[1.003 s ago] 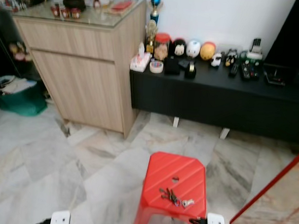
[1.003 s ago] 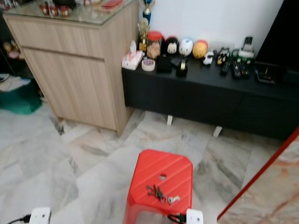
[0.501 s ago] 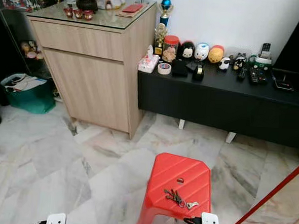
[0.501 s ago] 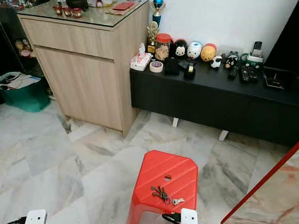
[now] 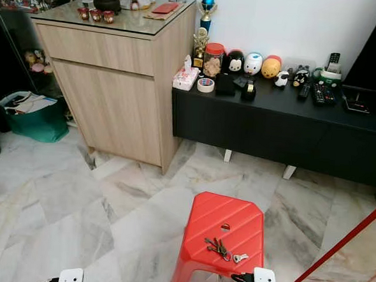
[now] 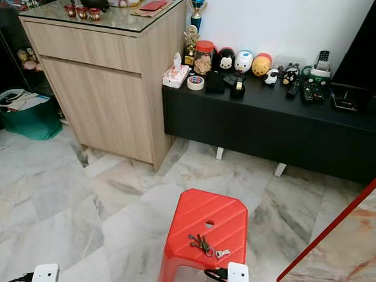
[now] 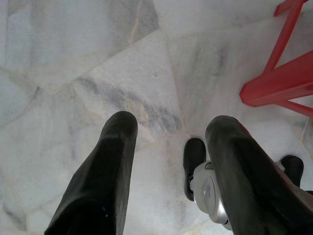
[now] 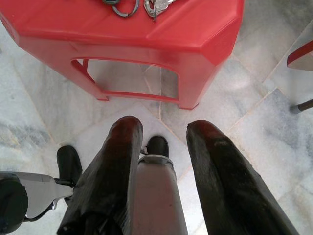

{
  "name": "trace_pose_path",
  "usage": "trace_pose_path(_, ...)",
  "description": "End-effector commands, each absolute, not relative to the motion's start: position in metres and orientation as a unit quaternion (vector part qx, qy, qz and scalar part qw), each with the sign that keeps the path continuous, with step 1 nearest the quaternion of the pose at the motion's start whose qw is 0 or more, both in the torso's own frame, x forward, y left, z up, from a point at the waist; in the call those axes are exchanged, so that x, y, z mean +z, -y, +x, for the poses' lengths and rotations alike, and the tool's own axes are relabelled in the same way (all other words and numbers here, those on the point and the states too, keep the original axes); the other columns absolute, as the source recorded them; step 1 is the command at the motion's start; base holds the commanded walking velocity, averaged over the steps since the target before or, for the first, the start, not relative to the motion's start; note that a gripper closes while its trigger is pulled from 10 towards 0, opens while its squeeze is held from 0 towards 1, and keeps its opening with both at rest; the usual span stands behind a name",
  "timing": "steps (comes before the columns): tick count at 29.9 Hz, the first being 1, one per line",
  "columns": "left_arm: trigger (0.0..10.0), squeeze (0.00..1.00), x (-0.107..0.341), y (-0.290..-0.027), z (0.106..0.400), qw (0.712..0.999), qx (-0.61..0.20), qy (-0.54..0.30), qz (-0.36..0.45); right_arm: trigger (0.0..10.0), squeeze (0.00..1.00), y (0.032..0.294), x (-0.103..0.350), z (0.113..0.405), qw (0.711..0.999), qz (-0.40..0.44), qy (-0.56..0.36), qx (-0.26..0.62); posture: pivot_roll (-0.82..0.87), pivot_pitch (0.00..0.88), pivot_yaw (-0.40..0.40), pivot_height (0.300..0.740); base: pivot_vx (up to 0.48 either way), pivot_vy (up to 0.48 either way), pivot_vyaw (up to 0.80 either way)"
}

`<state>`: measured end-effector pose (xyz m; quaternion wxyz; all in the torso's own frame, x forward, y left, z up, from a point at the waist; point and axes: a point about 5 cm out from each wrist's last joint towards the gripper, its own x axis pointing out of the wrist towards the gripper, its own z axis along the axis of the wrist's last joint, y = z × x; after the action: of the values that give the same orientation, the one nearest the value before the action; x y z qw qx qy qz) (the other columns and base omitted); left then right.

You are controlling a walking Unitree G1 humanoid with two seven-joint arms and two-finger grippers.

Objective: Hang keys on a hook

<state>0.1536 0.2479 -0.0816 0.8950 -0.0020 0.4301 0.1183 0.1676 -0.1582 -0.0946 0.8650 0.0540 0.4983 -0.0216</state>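
I see keys (image 5: 222, 249) on the stool (image 5: 215, 220) just ahead; cabinet (image 5: 112, 79) behind-left, low console (image 5: 285, 124) behind-right against the wall, bin (image 5: 33, 115) far left.

Keys (image 8: 139, 6) cut by frame edge

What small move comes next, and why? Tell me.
Probably raise the right gripper up to the keys. They lie untouched on the red stool, while that gripper hangs open, low beside the stool's near edge.

Home living room, marble floor (image 5: 57, 190), wooden cabinet (image 5: 114, 92), low black console (image 5: 284, 128) with figurines (image 5: 253, 63)
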Motion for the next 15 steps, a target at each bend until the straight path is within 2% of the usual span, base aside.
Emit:
trace_pose_path(1, 10.0, 0.0, -0.0839, -0.2474, 0.1495, 0.89, 0.119, -0.441, 0.0, 10.0, 0.0, 0.1582, -0.095, 0.1668, 0.865, 0.058, -0.498, -0.025, 0.03, 0.0, -0.003, 0.74, 0.0, 0.0, 0.0)
trace_pose_path(8, 10.0, 0.0, -0.0839, -0.2474, 0.1496, 0.89, 0.116, -0.442, 0.002, 10.0, 0.0, 0.1588, -0.0943, 0.1678, 0.868, 0.053, -0.492, -0.027, 0.03, 0.0, -0.002, 0.74, 0.0, 0.0, 0.0)
trace_pose_path(15, 10.0, 0.0, -0.0835, -0.2476, 0.1498, 0.891, 0.118, -0.438, 0.006, 10.0, 0.0, 0.1642, -0.0896, 0.1735, 0.891, 0.033, -0.448, -0.064, 0.03, 0.0, -0.006, 0.74, 0.0, 0.0, 0.0)
